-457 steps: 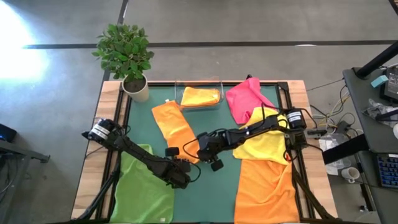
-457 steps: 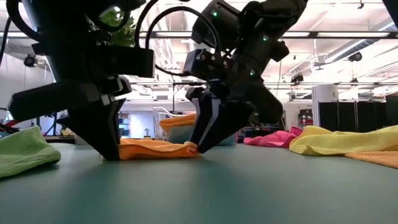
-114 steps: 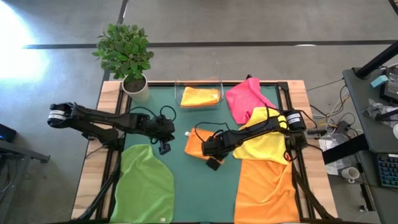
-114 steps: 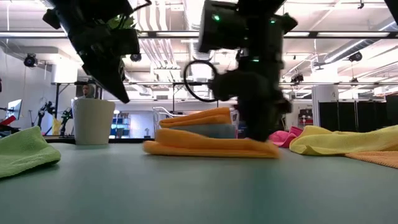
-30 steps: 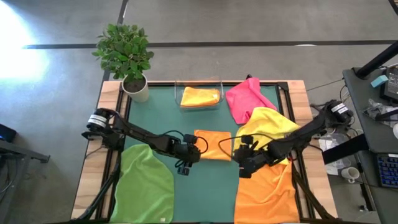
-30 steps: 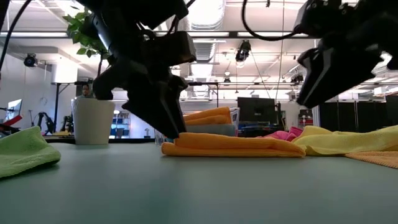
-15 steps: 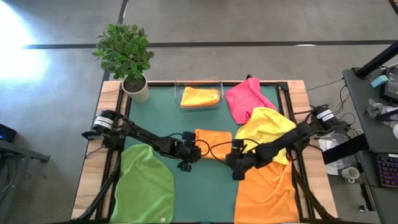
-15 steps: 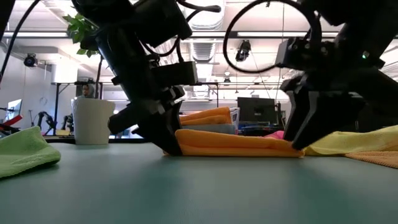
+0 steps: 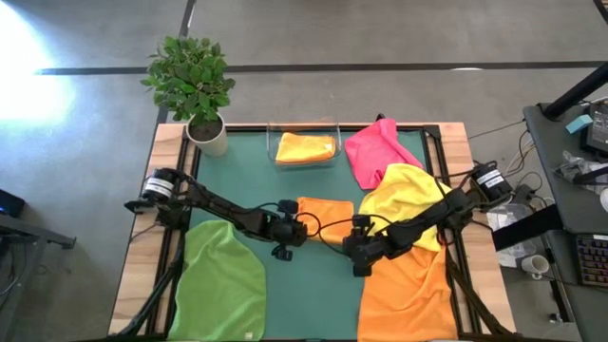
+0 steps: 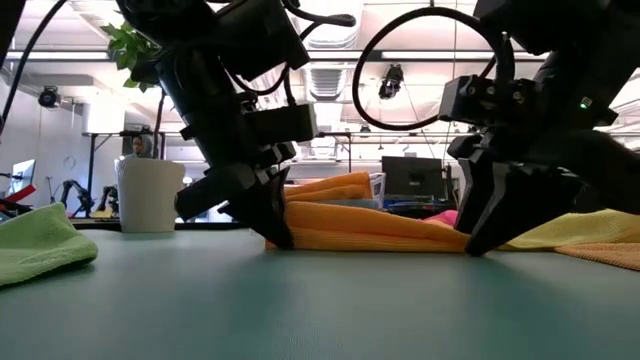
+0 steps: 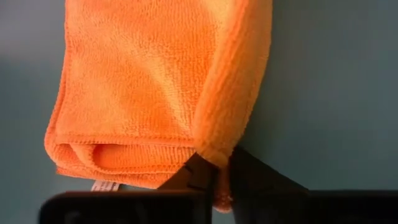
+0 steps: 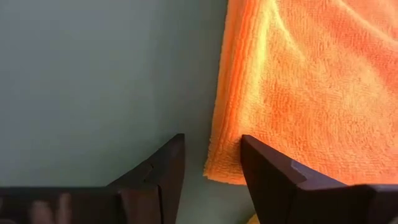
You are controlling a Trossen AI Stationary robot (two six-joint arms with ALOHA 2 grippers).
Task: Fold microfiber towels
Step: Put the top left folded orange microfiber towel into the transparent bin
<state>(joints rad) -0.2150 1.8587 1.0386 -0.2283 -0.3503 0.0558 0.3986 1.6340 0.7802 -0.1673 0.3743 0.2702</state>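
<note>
A folded orange towel [image 9: 326, 217] lies flat on the green mat at the table's middle. My left gripper [image 9: 290, 233] is shut on its near left corner; it also shows at the towel's left end in the low view [image 10: 272, 228]. My right gripper [image 9: 356, 249] stands open at the towel's near right corner [image 12: 219, 169], one finger [image 12: 158, 177] on the bare mat and the other finger [image 12: 273, 180] beside the towel's edge. In the low view the right gripper [image 10: 478, 238] is down at the towel's right end. My left gripper pinches the towel's edge at its near left corner [image 11: 216, 160] between its two fingers. The fingers slant down from the table's left. A raised ridge of cloth [image 11: 233, 87] runs away from the fingers; the rest of the towel lies on the mat. Whether my right gripper touches the towel I cannot tell.
A green towel [image 9: 223, 280] lies near left, a spread orange towel [image 9: 404, 294] near right, with a yellow towel [image 9: 408, 199] and a pink towel [image 9: 372, 152] behind it. A clear tray [image 9: 304, 147] with a folded towel and a potted plant [image 9: 197, 90] stand at the far edge.
My right gripper has come down and toward the table's left, from over the yellow towel to the folded towel's near right corner. My left gripper has sunk to the towel's left end and tipped further down; that end now stands bunched a little higher.
</note>
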